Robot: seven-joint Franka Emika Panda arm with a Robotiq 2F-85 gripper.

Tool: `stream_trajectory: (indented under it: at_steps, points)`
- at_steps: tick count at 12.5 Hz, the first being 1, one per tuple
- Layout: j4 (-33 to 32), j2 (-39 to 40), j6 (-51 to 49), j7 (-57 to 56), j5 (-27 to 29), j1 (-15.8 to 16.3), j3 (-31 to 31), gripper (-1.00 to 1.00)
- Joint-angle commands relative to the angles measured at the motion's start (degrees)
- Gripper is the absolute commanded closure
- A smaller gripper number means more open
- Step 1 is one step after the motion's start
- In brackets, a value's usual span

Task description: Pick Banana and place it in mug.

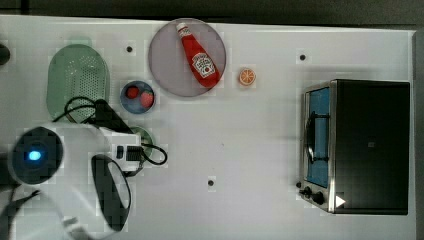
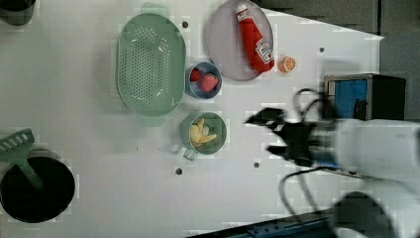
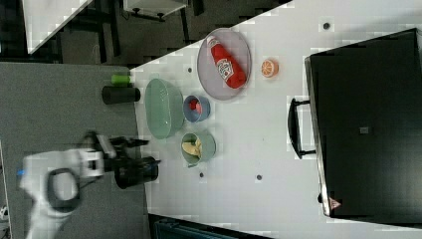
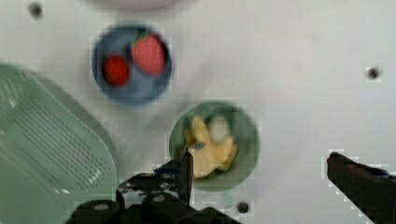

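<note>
Banana [image 2: 203, 133] already lies inside the mug [image 2: 221, 130]; the gripper [image 2: 274, 135] hangs released and empty, so placement seems complete.

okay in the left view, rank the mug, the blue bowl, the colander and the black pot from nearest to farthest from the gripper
Going by the left view, measured from the open gripper:
1. The mug, with the banana in it, to the gripper's left.
2. The blue bowl, up and to the left.
3. The colander, farther left, beyond the bowl.
4. The black pot, at the left view's lower left.
</note>
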Motion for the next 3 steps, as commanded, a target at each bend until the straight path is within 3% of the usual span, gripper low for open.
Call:
stream_trajectory:
  at_steps: [1,3]
  points:
    - [6.05,-4.06,-8.09,0.24,-0.5,-2.15,-5.08,-1.0]
    - [11.22,-5.47,-15.42,-4.98,-0.5,-2.26,-9.99,-1.0]
